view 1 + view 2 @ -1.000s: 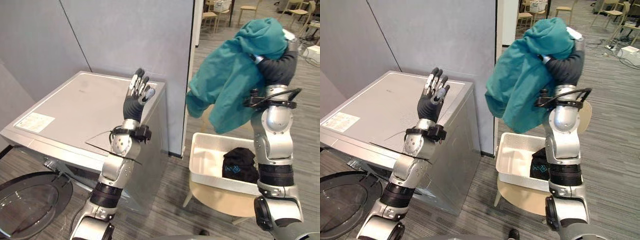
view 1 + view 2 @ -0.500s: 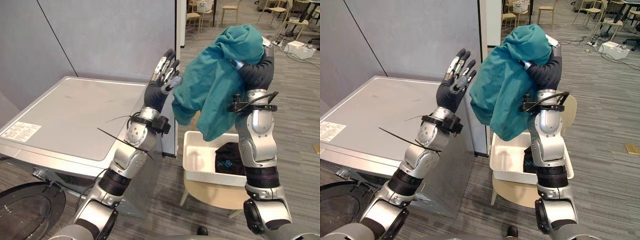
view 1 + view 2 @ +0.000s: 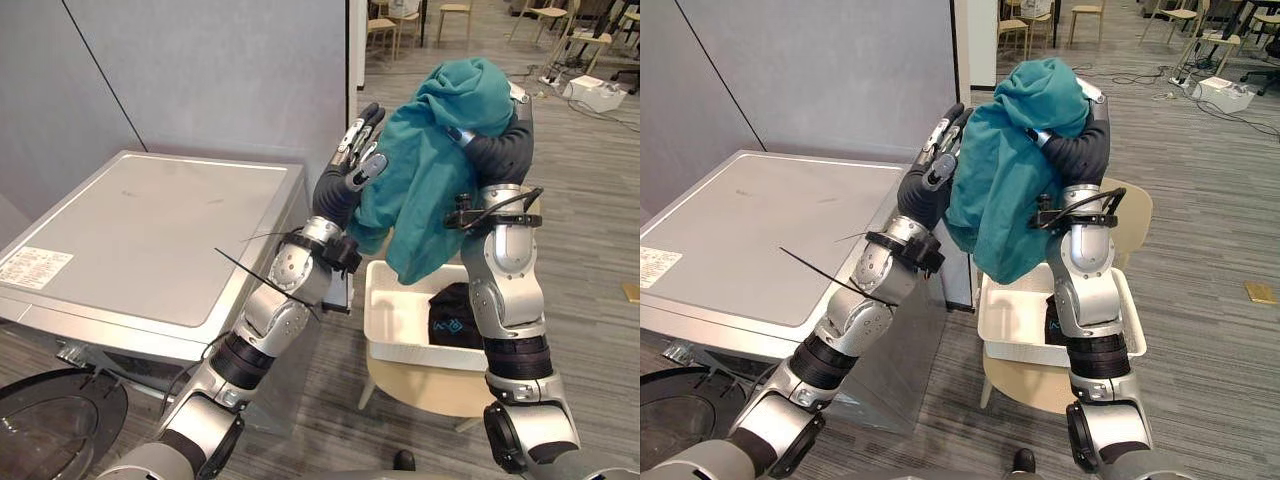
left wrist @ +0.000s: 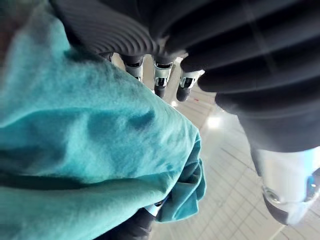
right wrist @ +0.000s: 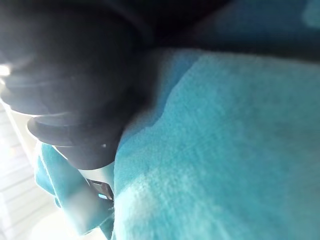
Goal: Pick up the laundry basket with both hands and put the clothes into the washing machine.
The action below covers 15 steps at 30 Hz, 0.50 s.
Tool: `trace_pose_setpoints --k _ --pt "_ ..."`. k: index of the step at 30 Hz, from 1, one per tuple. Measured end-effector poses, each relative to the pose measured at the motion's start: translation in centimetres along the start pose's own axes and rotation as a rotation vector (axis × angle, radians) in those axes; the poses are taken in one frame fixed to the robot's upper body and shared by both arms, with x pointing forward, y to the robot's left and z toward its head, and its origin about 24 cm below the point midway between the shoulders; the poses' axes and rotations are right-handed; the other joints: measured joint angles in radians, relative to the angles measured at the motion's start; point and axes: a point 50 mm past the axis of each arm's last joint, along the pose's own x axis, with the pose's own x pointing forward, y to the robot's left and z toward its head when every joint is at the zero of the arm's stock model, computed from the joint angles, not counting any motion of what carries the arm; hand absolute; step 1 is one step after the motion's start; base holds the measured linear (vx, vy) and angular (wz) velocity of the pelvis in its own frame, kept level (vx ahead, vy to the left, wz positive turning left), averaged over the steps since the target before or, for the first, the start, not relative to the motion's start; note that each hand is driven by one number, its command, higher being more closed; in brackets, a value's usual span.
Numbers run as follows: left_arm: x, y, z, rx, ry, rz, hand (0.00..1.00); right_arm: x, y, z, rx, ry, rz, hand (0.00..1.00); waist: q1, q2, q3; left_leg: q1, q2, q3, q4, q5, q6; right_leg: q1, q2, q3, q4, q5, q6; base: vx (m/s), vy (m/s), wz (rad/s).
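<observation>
Teal garment (image 3: 425, 190) | hangs vertical | draped over right hand (image 3: 497, 150)

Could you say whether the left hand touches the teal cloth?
Cannot tell. In the left eye view the left hand overlaps the teal cloth; no contact or gap shows.

The left arm (image 3: 268, 312) and right arm (image 3: 503, 275) were silver-grey shells with black ribbed bands at the joints; the left hand (image 3: 350, 172) had silver, dark-tipped fingers; dark ribbed covers wrapped both wrists.
</observation>
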Motion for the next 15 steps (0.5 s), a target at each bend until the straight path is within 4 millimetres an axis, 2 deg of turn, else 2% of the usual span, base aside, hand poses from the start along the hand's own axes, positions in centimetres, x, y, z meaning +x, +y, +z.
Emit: trace_pose_setpoints --k 6,15 --pt "1.4 -1.2 -0.6 0.058 0.021 -0.043 0.00 -0.2 0.2 0.4 0.012 -0.018 0.001 1.00 -0.004 0.000 0.000 0.000 0.000 0.000 0.001 0.000 0.000 0.001 0.000 0.001 0.000 0.000 0.001 -0.01 -0.004 0.00" --pt "2.6 -2.4 -1.7 0.087 0.062 -0.073 0.00 -0.3 0.5 0.6 0.020 -0.032 0.015 1.00 -0.025 0.000 0.000 0.000 0.000 0.001 0.001 0.000 0.000 0.000 0.000 0.002 0.000 0.000 0.001 0.00 0.000 0.00"
